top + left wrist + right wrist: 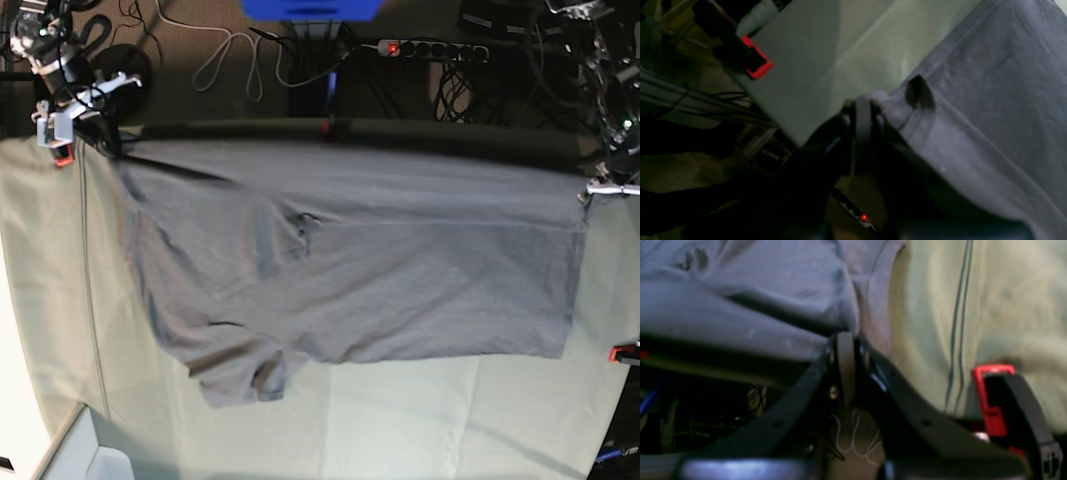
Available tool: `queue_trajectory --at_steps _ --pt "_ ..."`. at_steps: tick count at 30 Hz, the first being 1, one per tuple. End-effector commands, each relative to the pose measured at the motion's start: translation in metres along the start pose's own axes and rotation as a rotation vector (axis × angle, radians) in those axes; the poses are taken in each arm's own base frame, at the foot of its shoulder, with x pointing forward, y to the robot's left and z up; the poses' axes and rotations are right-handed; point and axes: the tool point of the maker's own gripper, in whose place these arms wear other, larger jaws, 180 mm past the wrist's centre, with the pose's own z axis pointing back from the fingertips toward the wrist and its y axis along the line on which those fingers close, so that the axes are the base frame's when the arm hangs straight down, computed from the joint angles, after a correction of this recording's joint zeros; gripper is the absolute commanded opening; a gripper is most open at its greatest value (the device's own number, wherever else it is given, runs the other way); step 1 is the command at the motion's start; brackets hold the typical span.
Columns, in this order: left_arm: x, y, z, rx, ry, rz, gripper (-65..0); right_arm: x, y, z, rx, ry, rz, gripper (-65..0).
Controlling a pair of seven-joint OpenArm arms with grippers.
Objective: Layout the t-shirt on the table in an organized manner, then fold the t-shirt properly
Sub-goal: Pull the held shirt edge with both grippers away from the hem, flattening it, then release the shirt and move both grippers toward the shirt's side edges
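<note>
My left gripper (863, 115) and right gripper (846, 350) are each clenched on a corner of the t-shirt (350, 270), stretching its far edge along the table's (420, 420) far side.

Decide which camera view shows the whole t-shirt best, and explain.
The base view: the t-shirt lies spread out, with its whole outline visible. The left wrist and right wrist views each show only part of the t-shirt, with table and floor beside it.
</note>
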Motion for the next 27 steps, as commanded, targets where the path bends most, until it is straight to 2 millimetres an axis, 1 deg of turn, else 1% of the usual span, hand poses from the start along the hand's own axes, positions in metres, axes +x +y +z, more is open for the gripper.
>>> queue_trajectory --at_steps 1,4,6,10,13,15,17,21,24,26,27 --pt "0.017 0.004 0.001 0.013 -0.055 -0.007 -65.0 0.012 -0.005 0.005 0.005 -0.042 0.012 -65.0" --pt "0.012 0.003 0.002 0.019 -0.046 0.002 -65.0 0.009 -0.006 0.006 0.008 -0.031 0.018 -65.0" --pt "0.009 0.004 0.002 0.018 -0.039 0.005 -65.0 0.001 -0.009 0.006 0.001 -0.014 0.0 -65.0" --pt "0.002 0.004 0.002 0.019 -0.025 0.01 -65.0 -0.009 -0.013 0.001 -0.011 0.002 -0.03 -65.0" --pt "-0.008 0.006 -0.002 0.028 0.006 0.014 -65.0 -0.018 -0.012 0.002 -0.017 0.018 -0.052 -65.0" --pt "-0.018 0.009 -0.006 0.038 0.033 0.016 -65.0 -0.02 -0.011 0.002 -0.019 0.019 -0.058 -65.0" --pt "-0.025 0.012 -0.008 0.045 0.053 0.016 -65.0 -0.021 -0.01 0.002 -0.016 0.025 -0.059 -60.2" --pt "-0.03 0.015 -0.009 0.051 0.085 -0.009 -65.0 -0.022 -0.011 0.003 -0.019 0.026 -0.059 -43.5" --pt "-0.033 0.018 -0.01 0.044 0.189 -0.008 -65.0 -0.021 -0.012 0.002 -0.023 0.022 -0.06 -31.9" --pt "-0.028 0.012 -0.013 0.027 0.228 0.012 -65.0 -0.019 -0.011 0.003 -0.033 0.01 -0.07 -26.9" --pt "-0.026 0.013 -0.014 0.025 0.236 0.018 -65.0 -0.018 -0.017 0.006 -0.056 -0.002 -0.077 -25.6"
